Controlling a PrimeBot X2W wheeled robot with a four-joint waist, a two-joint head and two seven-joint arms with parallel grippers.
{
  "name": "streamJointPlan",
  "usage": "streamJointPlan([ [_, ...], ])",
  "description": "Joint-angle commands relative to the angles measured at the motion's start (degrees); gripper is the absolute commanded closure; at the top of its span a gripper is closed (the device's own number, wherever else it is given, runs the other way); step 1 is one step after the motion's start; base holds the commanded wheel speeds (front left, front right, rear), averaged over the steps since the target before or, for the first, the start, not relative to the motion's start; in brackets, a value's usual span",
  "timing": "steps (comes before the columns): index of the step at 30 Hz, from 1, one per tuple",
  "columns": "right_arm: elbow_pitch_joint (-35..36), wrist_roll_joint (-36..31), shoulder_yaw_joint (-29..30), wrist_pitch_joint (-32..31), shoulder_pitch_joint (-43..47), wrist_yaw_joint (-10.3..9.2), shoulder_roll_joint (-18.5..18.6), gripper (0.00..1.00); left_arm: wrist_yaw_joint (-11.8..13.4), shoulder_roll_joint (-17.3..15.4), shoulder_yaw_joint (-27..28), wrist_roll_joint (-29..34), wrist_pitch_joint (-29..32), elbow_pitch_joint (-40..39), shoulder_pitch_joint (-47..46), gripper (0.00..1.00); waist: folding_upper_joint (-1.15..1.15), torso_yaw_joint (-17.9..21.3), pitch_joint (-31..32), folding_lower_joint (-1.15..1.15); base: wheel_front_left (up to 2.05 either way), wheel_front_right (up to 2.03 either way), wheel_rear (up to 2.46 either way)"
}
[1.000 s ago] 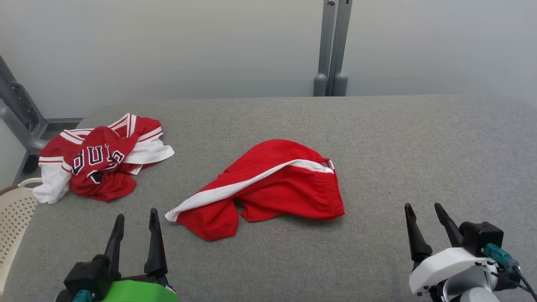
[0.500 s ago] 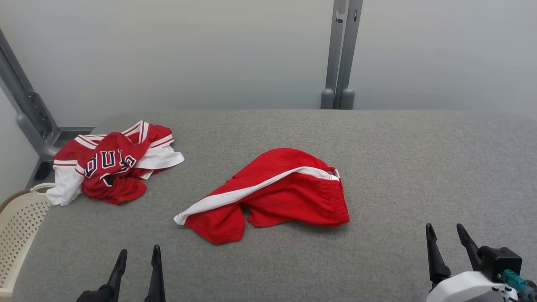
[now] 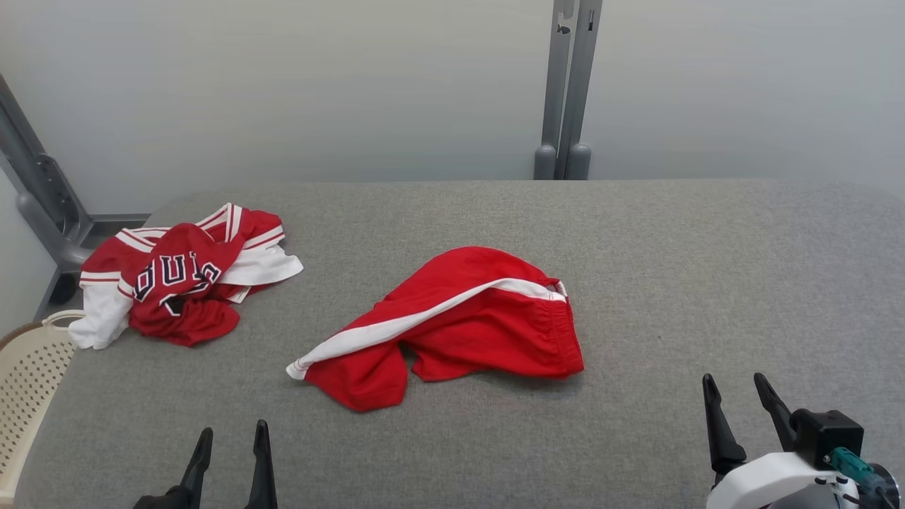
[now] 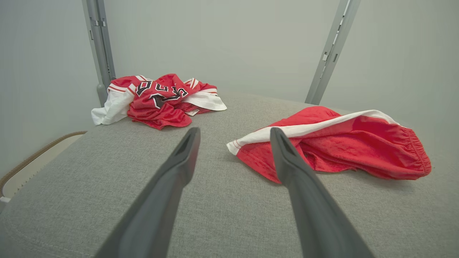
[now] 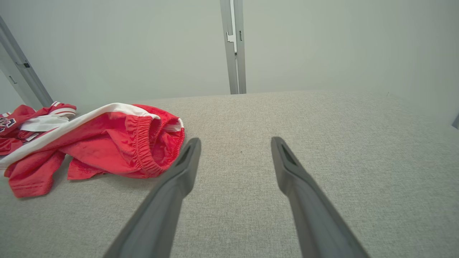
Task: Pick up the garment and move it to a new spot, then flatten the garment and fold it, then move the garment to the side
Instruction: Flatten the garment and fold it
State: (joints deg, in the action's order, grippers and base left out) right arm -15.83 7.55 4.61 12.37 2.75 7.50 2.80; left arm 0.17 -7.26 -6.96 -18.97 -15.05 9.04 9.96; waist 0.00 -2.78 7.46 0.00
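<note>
head camera shifted a little, left pincer [image 3: 234, 427] drawn back toward bottom edge, right pincer [image 3: 733, 376] likewise

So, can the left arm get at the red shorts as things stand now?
Probably yes. Its jaws stand open and empty, and just bare grey table lies between them and the near leg of the red shorts. The jersey lies apart, farther left.

- The right half of the counter [image 3: 707, 268] lies bare from the open right claw [image 3: 733, 377] to the far edge.
- Crumpled shorts [image 3: 459, 318] block the middle, well ahead of the open left claw [image 3: 234, 428].
- A bare lane runs between the shorts and the heaped jersey [image 3: 184, 283] at the far left.
- A basket [image 3: 28, 375] flanks the left edge, and a post [image 3: 565, 85] rises behind the far edge.
</note>
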Motion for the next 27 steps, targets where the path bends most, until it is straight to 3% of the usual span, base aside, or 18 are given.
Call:
streamJointPlan([
  [1,-0.05,0.46,-0.23,-0.03,-0.55,-0.02,0.17,0.0,-0.14,0.31,0.55,0.07,-0.18,0.05,-0.27,0.0,0.0,0.01,-0.16,0.0,0.0,0.0,0.0],
  [10,0.07,0.36,-3.24,-4.88,-3.84,-0.02,0.14,0.0,-1.8,0.22,0.02,-0.47,2.11,2.5,-2.34,0.0,0.0,-0.08,-1.1,0.0,0.0,0.0,0.0],
  [22,1.02,-1.46,-7.85,-33.69,-22.35,-0.02,0.14,0.0,-5.29,-6.52,-5.54,2.6,21.92,13.56,-20.36,0.0,0.0,-1.08,-7.47,0.0,0.0,0.0,0.0],
  [23,1.02,-1.46,-7.85,-33.69,-22.35,-0.02,0.14,0.0,-5.29,-6.52,-5.54,2.6,21.92,13.56,-20.36,0.0,0.0,-1.08,-7.47,0.0,0.0,0.0,0.0],
  [27,0.39,-1.43,-8.52,-43.38,-29.24,-0.02,0.48,0.0,-6.28,-8.37,-7.66,3.48,26.39,18.17,-27.48,0.0,0.0,-1.12,-11.42,0.0,0.0,0.0,0.0],
])
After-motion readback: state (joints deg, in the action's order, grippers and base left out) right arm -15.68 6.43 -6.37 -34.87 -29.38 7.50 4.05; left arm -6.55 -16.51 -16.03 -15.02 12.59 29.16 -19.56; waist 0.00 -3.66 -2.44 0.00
